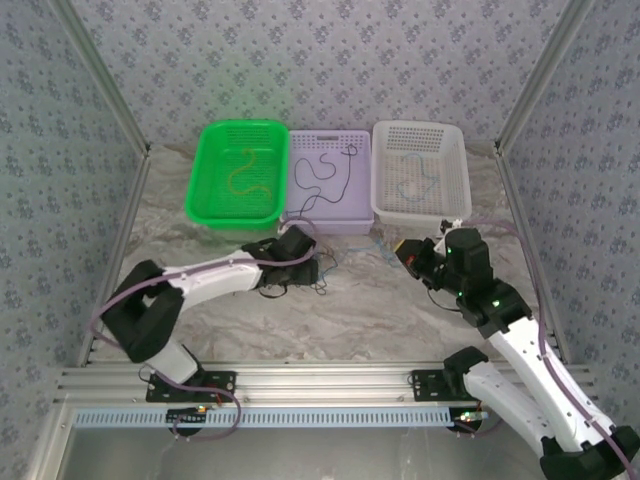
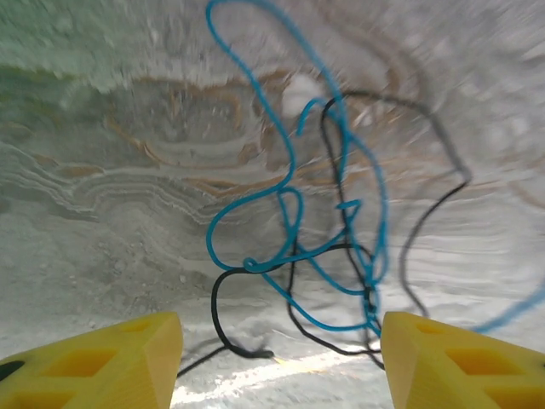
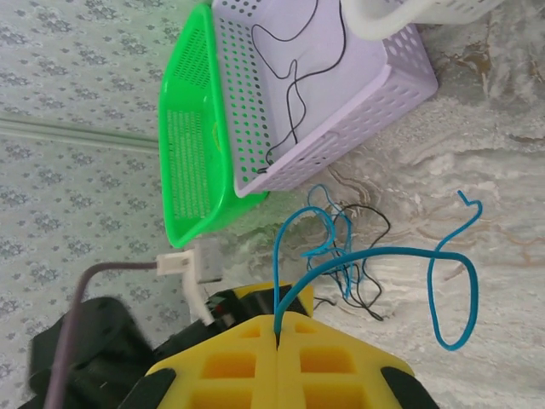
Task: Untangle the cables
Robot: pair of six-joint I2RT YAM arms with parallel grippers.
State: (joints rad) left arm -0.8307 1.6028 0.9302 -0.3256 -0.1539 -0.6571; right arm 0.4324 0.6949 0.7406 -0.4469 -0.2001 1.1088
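Left gripper [image 2: 281, 354] parted above tangled blue and black cables [image 2: 252, 266], right gripper [image 3: 277, 331] clamped on blue cable [image 3: 383, 250].

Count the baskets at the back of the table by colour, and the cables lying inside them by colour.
Green basket: 1
Purple basket: 1
White basket: 1
Yellow cable: 1
Black cable: 2
Blue cable: 1
Total: 7
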